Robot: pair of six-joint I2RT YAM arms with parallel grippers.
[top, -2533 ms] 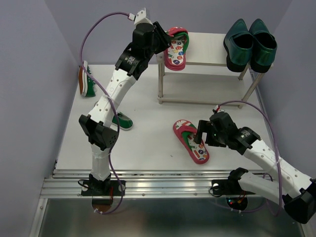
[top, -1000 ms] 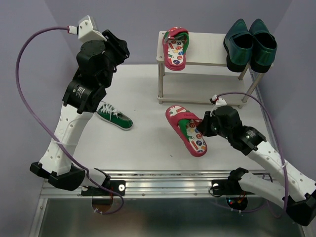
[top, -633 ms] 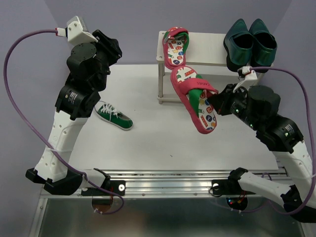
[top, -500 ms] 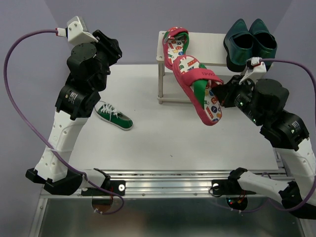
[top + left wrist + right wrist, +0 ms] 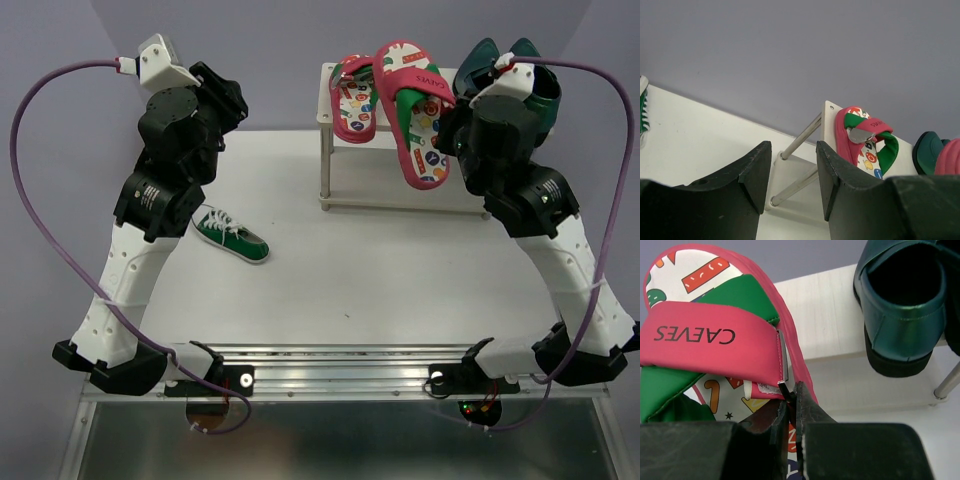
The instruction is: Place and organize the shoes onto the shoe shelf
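**Flip-flop held over shelf gap**

Top view: right gripper (image 5: 444,140), clamped on the flip-flop (image 5: 412,105), holds it front-to-back over the shelf (image 5: 324,165), between its mate (image 5: 352,95) and the loafers (image 5: 478,58).
Left wrist: left gripper (image 5: 793,167) empty, half apart, farther off.
Right wrist: fingers (image 5: 807,412) pinch the strap's edge.

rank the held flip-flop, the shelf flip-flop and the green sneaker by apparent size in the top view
1. held flip-flop, though it is nearer the camera
2. shelf flip-flop
3. green sneaker, similar length to 2 but narrower
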